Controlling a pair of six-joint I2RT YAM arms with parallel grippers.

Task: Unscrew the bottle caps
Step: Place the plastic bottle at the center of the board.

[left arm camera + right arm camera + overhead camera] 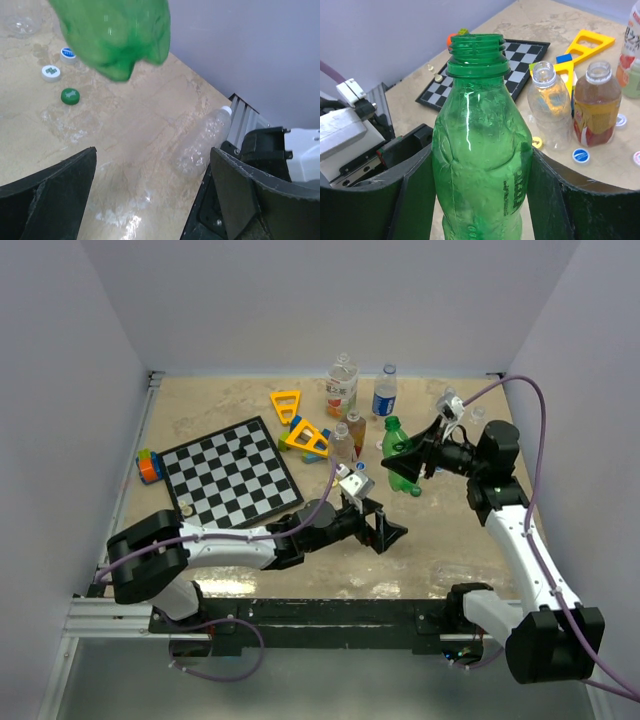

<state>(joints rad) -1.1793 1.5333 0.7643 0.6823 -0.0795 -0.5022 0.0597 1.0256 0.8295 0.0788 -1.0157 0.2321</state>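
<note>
The right gripper clamped the green plastic bottle, its threaded neck bare. The left gripper gaped wide and empty, facing the bottle's base. Beyond it lay a green screw cap; a clear plastic bottle lying beside its finger looked capped, so work remained

Green bottle base below frame edge

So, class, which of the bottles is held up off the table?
The green bottle, gripped by the right pincer, its neck open with no cap on. The others all rest on the table.
</note>
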